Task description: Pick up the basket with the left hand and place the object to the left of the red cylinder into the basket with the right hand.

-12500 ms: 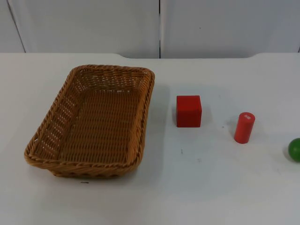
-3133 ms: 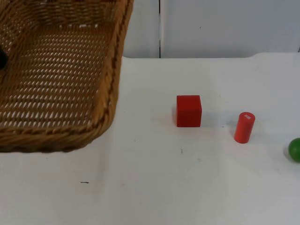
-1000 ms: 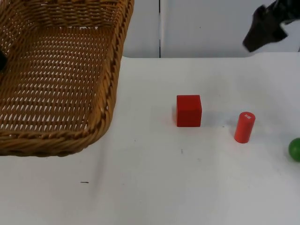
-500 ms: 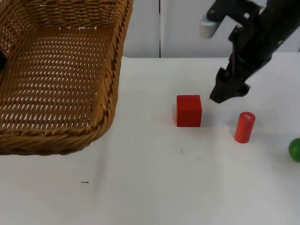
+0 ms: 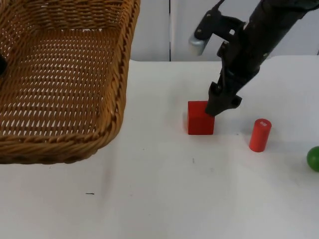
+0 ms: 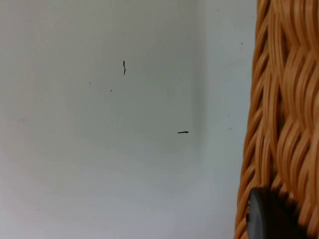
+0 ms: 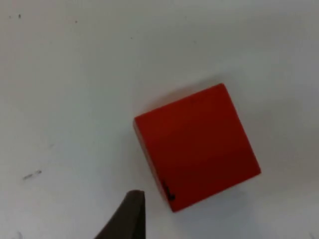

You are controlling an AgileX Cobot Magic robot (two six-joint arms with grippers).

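My right gripper point(image 5: 221, 105) hangs low over the white table point(image 5: 164, 199), its tip at the upper right corner of the red cube point(image 5: 201, 118). In the top view the tip overlaps that corner, and I cannot tell whether it touches the cube or is just above it. From my right wrist the cube point(image 7: 197, 145) lies close ahead of one dark fingertip point(image 7: 128, 216), turned at an angle to it, with bare table between them. How far my right fingers are spread I cannot tell.

The cube sits on the table left of the upright red cylinder point(image 5: 259, 135), apart from it. A green ball point(image 5: 313, 159) lies further right, cut off by the picture's edge.

My left gripper point(image 6: 271, 216) grips the rim of the wicker basket point(image 5: 65, 79), fingers closed on the weave point(image 6: 281, 109). The basket is held up off the table, and its far and left sides run out of the top view.
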